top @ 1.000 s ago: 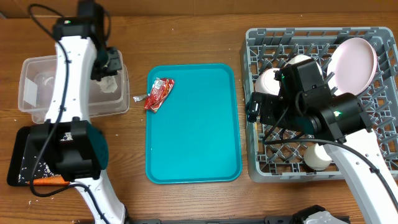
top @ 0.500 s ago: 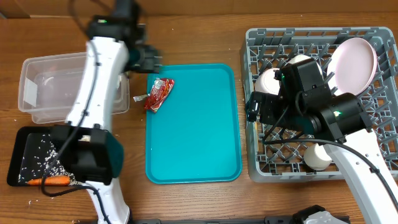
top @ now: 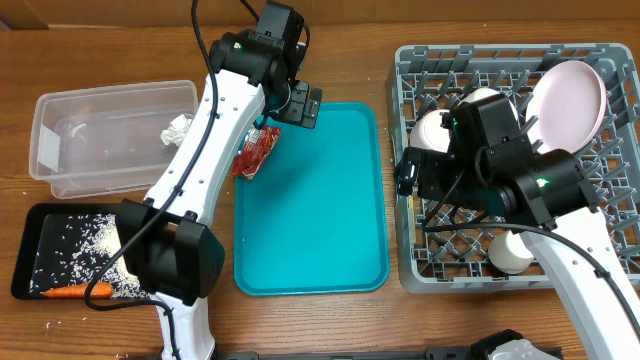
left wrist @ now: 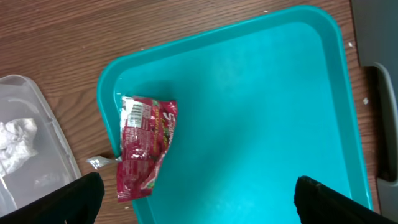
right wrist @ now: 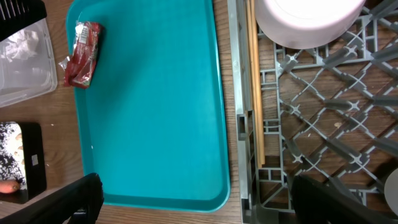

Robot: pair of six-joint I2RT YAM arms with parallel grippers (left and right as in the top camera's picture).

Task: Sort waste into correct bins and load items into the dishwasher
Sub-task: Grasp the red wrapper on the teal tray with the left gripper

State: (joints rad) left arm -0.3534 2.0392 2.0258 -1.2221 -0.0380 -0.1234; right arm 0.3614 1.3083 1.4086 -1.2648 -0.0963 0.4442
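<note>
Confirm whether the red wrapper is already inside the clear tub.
No, the red wrapper lies at the teal tray's left rim, outside the clear tub.

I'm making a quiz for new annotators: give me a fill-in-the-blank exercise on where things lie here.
The crumpled red wrapper lies on one edge of the ____ serving tray.
The crumpled white tissue sits inside the ____ plastic tub.
The small orange carrot lies in the ____ shallow tray, beside rice grains.
The thin wooden ____ lie in the grey plastic dish rack.
Missing words: teal, clear, black, chopsticks.
</note>
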